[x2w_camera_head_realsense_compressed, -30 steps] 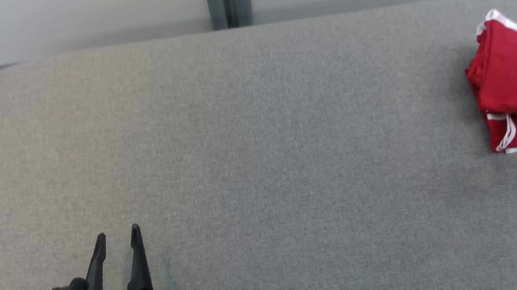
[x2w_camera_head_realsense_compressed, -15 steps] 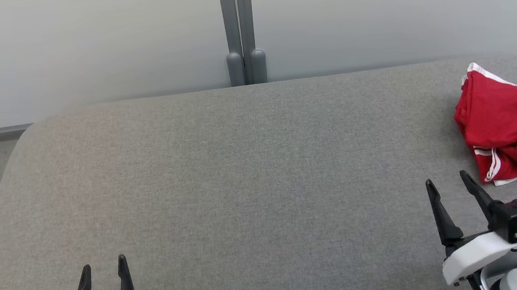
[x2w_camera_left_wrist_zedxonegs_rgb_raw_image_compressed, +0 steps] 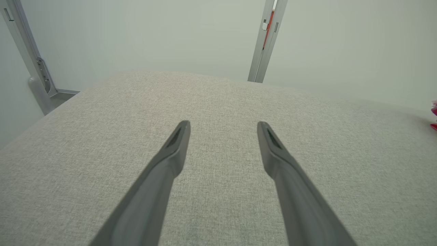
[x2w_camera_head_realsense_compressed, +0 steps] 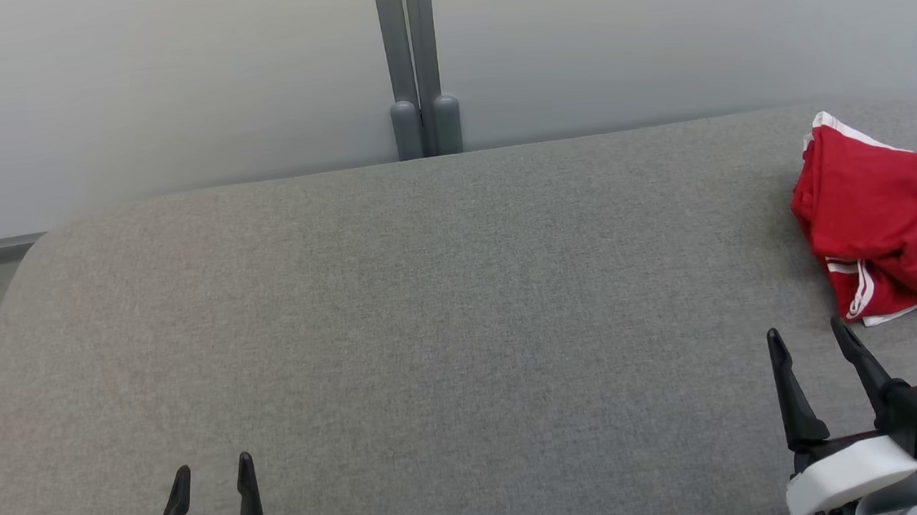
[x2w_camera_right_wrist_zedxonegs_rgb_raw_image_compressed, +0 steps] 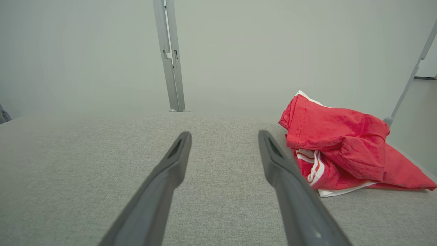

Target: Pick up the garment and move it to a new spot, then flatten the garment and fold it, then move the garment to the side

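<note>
Now that the right gripper [x2w_camera_head_realsense_compressed: 806,330] has backed off to the lower right, 2 fingers [x2w_camera_head_realsense_compressed: 793,399] apart and empty, the bunched red white-striped garment [x2w_camera_head_realsense_compressed: 891,240] lies alone at the right edge of the grey fabric tabletop [x2w_camera_head_realsense_compressed: 428,292]. Lower left, the left gripper [x2w_camera_head_realsense_compressed: 213,463] is spread too. Side move looks done.

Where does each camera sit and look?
Head view: on the head, looking down at the grey table; left fingers and right fingers show.
Left wrist view: left wrist, along its fingers, over the table.
Right wrist view: right wrist, along its fingers, toward the red garment.
Head and right wrist share the garment.
</note>
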Available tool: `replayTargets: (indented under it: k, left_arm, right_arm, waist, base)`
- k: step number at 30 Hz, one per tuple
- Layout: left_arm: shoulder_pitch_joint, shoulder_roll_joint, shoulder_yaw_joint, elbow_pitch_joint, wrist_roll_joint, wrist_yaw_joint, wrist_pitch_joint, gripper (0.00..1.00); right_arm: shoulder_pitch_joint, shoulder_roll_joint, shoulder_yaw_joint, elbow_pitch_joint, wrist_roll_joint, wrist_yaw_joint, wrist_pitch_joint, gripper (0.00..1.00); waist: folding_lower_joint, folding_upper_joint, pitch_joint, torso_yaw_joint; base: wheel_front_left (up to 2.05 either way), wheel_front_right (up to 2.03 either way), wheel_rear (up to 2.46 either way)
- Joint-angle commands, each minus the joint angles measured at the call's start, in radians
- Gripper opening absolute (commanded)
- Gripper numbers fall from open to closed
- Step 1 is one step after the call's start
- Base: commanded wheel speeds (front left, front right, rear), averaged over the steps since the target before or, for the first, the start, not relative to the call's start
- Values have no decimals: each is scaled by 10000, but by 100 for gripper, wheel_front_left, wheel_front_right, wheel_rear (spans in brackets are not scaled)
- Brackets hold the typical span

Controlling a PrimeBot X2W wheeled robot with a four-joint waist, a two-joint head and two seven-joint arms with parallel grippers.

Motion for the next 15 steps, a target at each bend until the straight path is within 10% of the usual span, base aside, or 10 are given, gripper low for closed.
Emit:
replayTargets:
  k: [1, 8, 9, 15]
  left_arm:
    - [-54, 40, 2, -13, -45, -18, -2, 100]
    - [-38, 37, -127, 70, -112, -67, -2, 100]
    - [-1, 2, -136, 63, -71, -23, 0, 0]
    - [-10, -48, -141, 398, -449, -17, 100, 0]
  right_arm:
    - [101, -1, -78, -49, -116, -3, -29, 100]
    - [77, -7, -387, -88, -149, -3, -30, 100]
    - [0, -8, -376, -48, -71, 0, 0, 0]
    - [-5, 113, -405, 390, 333, 0, 157, 0]
  waist:
    - [1, 0, 1, -21]
    - [1, 0, 21, -96]
    - [1, 0, 19, -95]
    - [1, 0, 26, -102]
  base:
    - [0, 0, 0]
    - [0, 0, 0]
    - [0, 0, 0]
    - [0, 0, 0]
